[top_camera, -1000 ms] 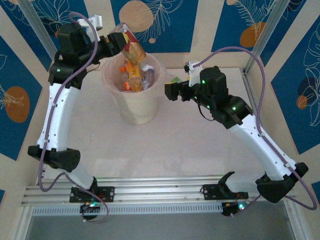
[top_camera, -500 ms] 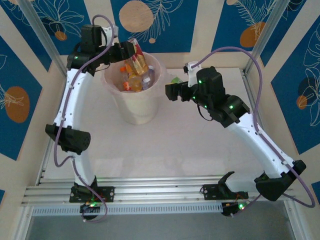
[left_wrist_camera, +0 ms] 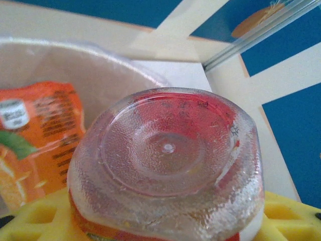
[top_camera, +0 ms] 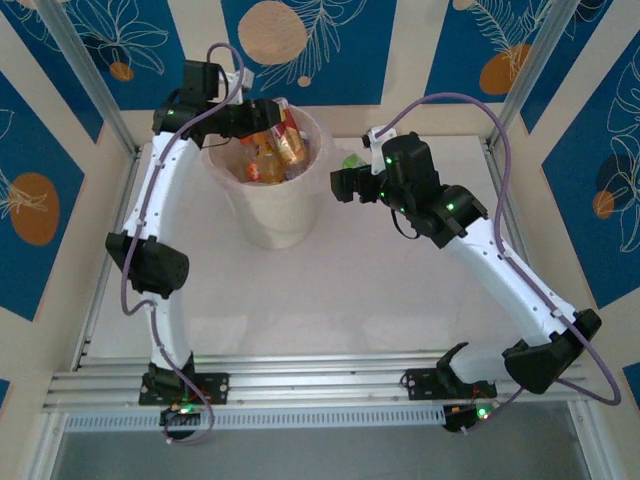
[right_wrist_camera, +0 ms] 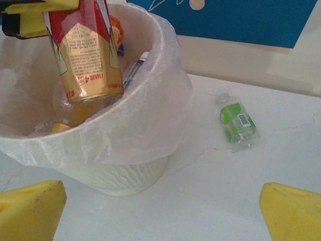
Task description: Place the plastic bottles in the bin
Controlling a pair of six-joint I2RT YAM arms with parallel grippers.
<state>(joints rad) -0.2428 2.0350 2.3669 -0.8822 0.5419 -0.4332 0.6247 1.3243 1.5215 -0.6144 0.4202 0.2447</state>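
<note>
**Above the bin point(top_camera: 288, 218): red bottle point(top_camera: 289, 144) in the left gripper point(top_camera: 268, 122)**

At upper centre of the top view, the left gripper is clamped on the red bottle, which is tilted over the bin's mouth. In the left wrist view the bottle's clear base faces the camera between the yellow pads point(left_wrist_camera: 293, 218), and an orange bottle point(left_wrist_camera: 35, 135) lies in the bin at left. Right of the bin, the right gripper point(top_camera: 340, 185) hovers with its fingers point(right_wrist_camera: 30, 211) spread and empty. At centre right of the right wrist view, a green bottle point(right_wrist_camera: 238, 123) lies on the table point(right_wrist_camera: 210, 191), near the bin but apart from it
</note>
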